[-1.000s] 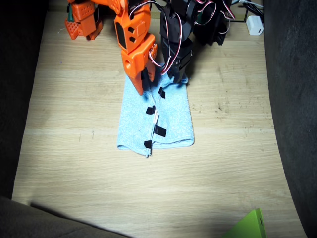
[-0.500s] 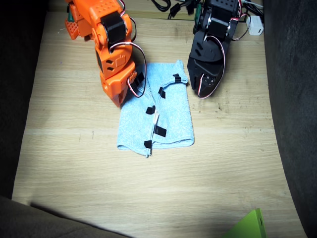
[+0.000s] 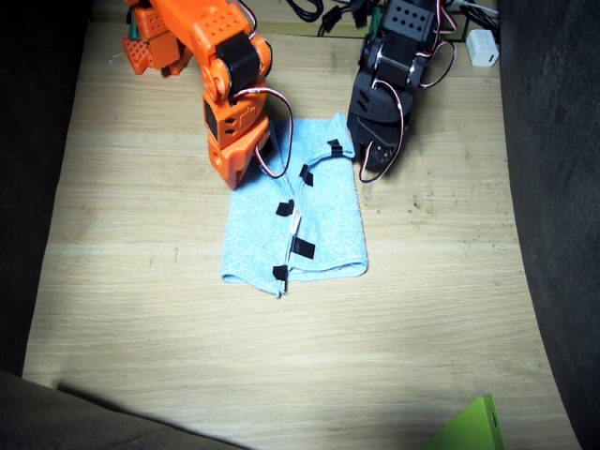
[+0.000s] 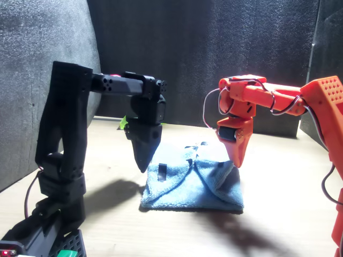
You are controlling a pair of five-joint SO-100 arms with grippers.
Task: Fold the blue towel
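The blue towel [image 3: 323, 220] lies folded on the wooden table, its two halves meeting along a middle seam lined with black tape marks [image 3: 302, 247]. In the front view the towel [image 4: 187, 187] is a low mound between the two arms. My right gripper [image 3: 230, 176], orange, points down beside the towel's far corner on one side, shut and holding nothing; in the front view the right gripper [image 4: 237, 163] hangs just above the cloth's edge. My left gripper [image 3: 375, 172], black, points down just off the opposite far corner, shut and holding nothing, and the left gripper [image 4: 142, 166] stays clear of the towel.
A white power adapter [image 3: 483, 47] and cables lie at the table's far edge. A green object [image 3: 473, 427] pokes in at the near corner. Dark foam walls [image 3: 562, 187] flank the table on both sides.
Both grippers lifted off the towel's far edge and swung apart to either side, then drew slightly back toward the towel. The towel has stayed put.
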